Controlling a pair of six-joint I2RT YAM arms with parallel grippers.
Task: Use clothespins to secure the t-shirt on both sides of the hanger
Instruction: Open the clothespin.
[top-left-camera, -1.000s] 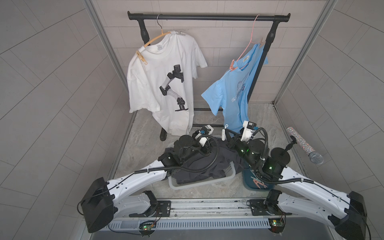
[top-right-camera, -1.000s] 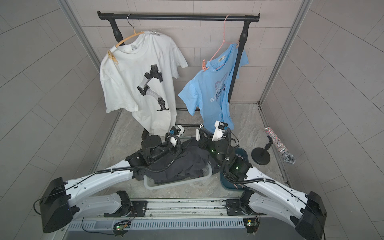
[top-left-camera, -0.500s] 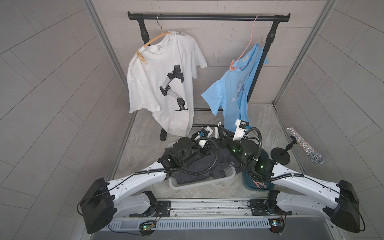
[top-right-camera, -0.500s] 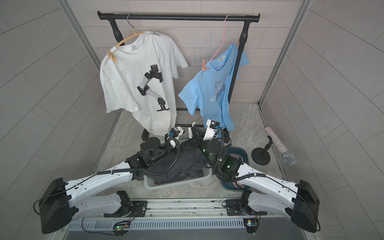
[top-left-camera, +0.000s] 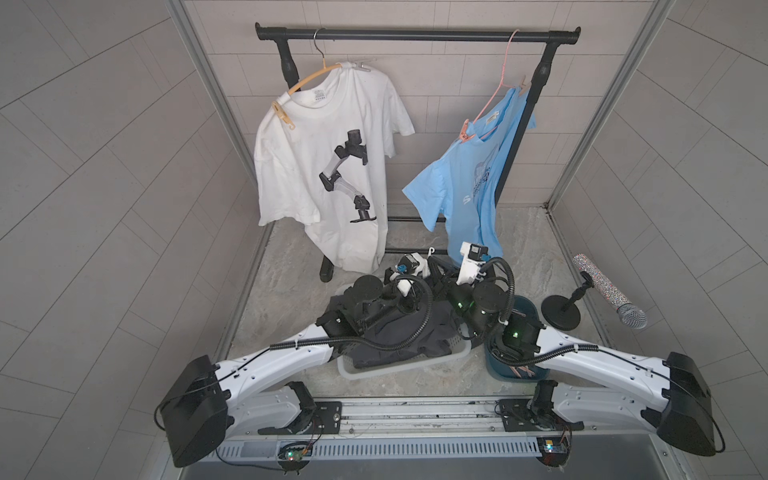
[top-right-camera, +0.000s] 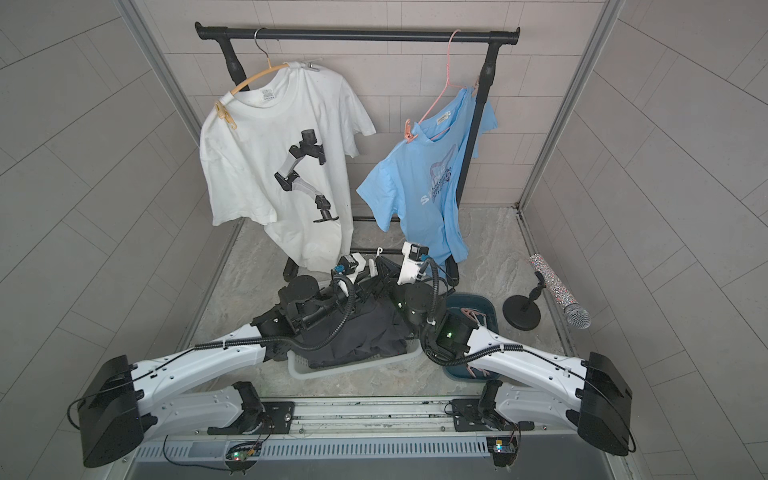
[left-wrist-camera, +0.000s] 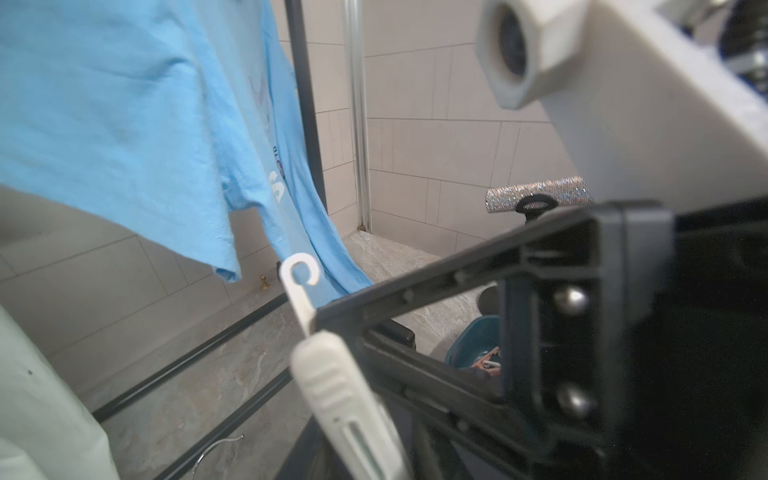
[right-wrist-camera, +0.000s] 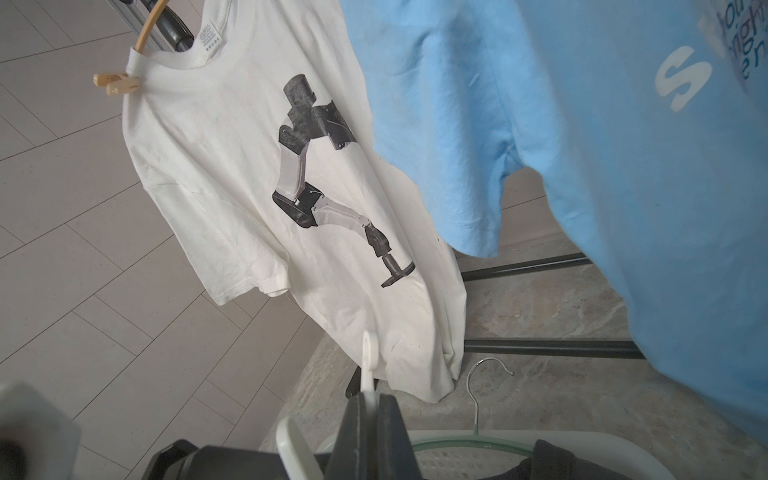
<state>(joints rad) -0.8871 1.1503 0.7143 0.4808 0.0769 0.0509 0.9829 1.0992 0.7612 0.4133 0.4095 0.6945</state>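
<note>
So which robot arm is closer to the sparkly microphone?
Right. The right arm lies just beside the microphone, near its stand. The left arm comes in from the opposite side, beyond the laundry basket.

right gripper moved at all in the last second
Yes. In a top view the right gripper, shut on a white clothespin, has shifted away from the microphone stand, toward the white t-shirt.
</note>
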